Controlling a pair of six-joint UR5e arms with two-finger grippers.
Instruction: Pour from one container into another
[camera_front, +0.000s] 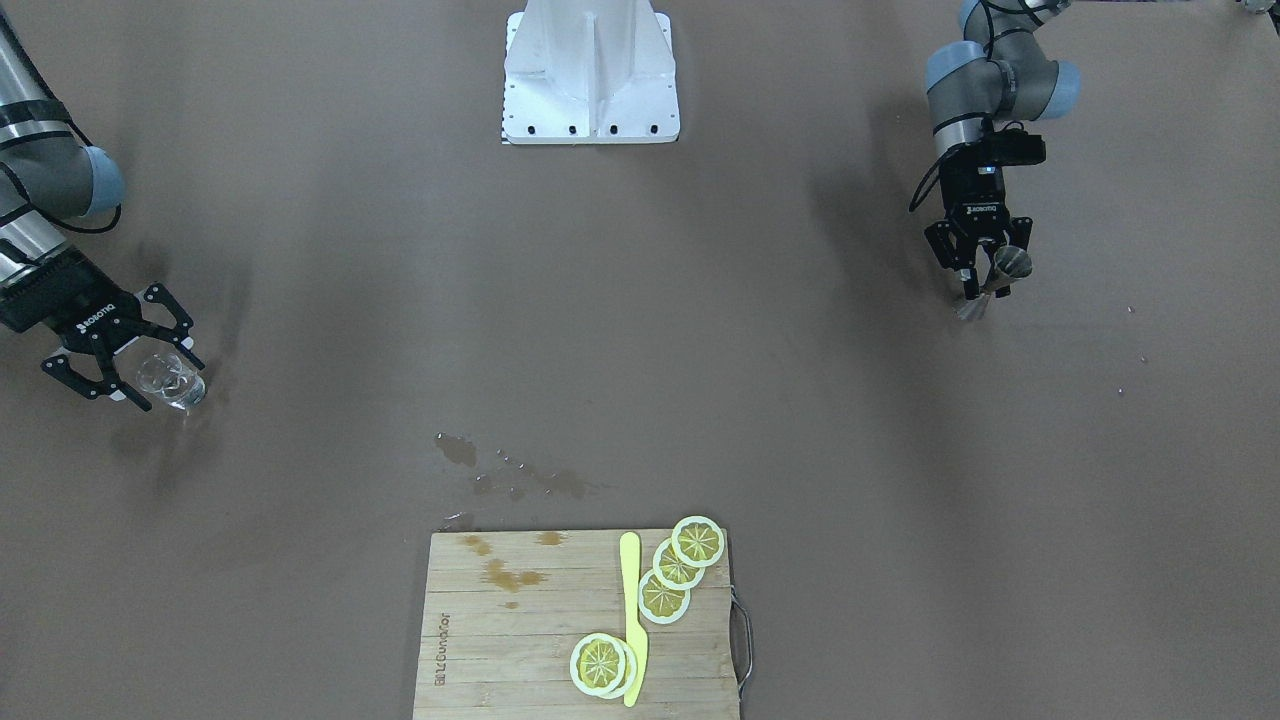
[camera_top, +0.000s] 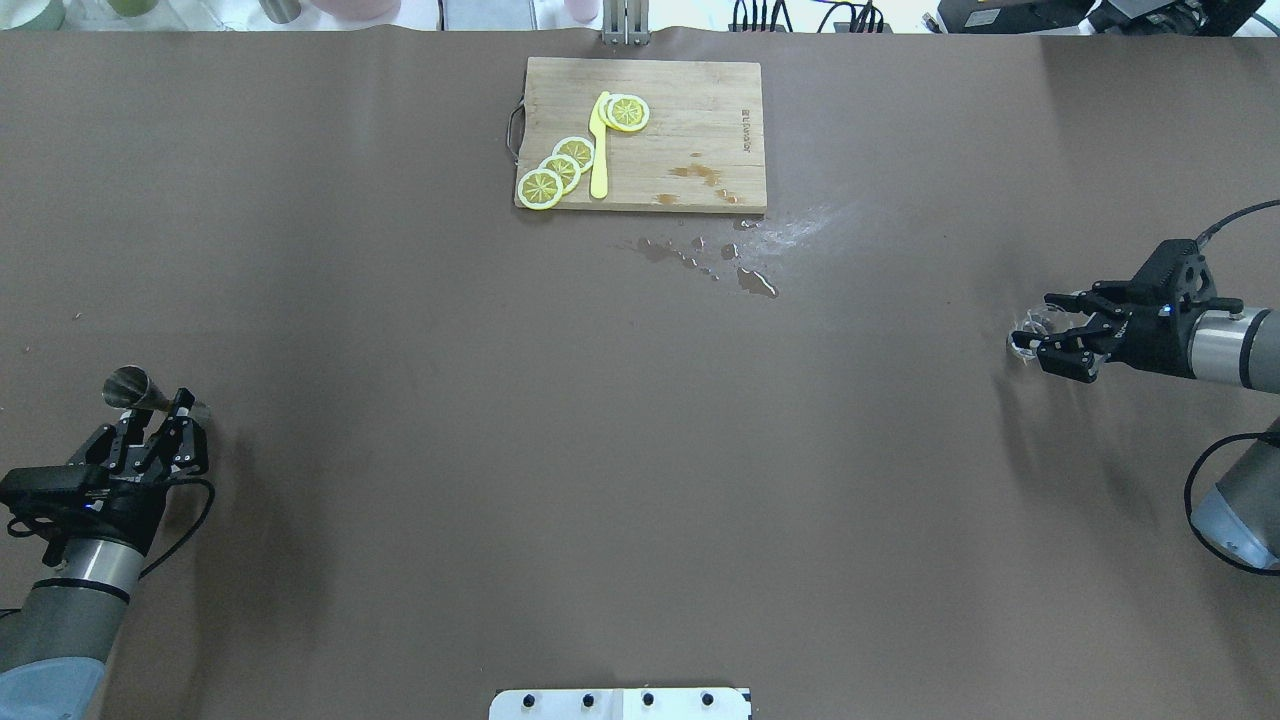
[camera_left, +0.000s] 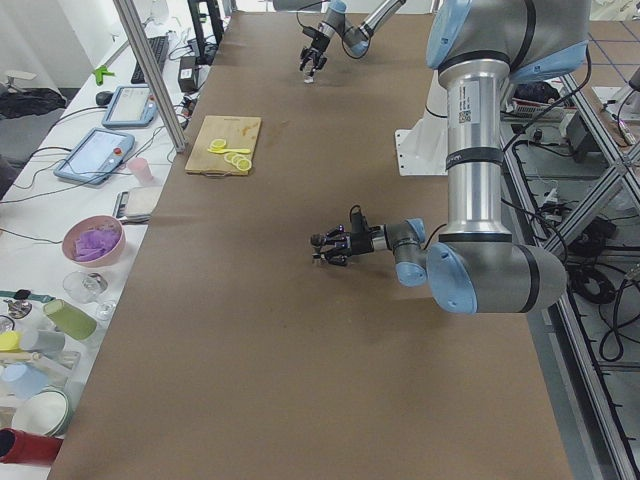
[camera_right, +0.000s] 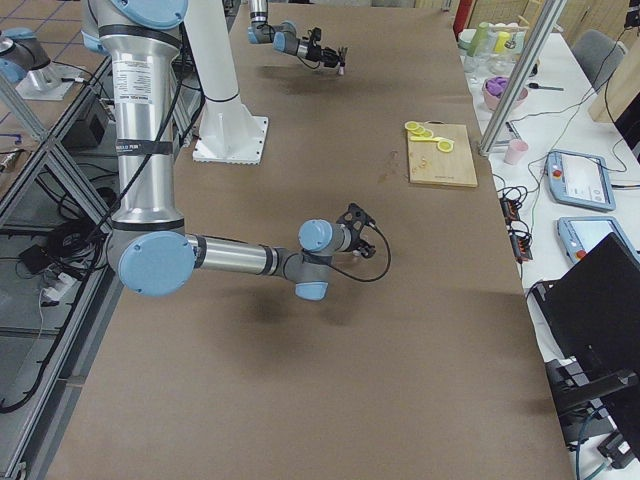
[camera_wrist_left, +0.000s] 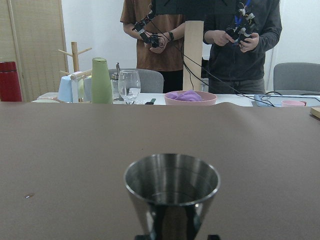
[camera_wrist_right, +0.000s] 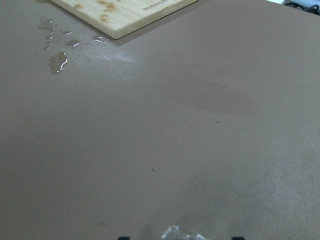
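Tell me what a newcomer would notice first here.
At opposite ends of the table, the left hand grips a steel jigger and the right hand brackets a clear glass. Midway, at the operators' edge, a cutting board carries lemon slices and a yellow knife, with spilled liquid pooled beside it.

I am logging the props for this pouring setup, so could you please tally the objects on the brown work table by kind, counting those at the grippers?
Metal jigger: 1
Clear glass: 1
Cutting board: 1
Yellow knife: 1
Lemon slices: 5, three overlapping in a row and two overlapping as a pair
Total: 9
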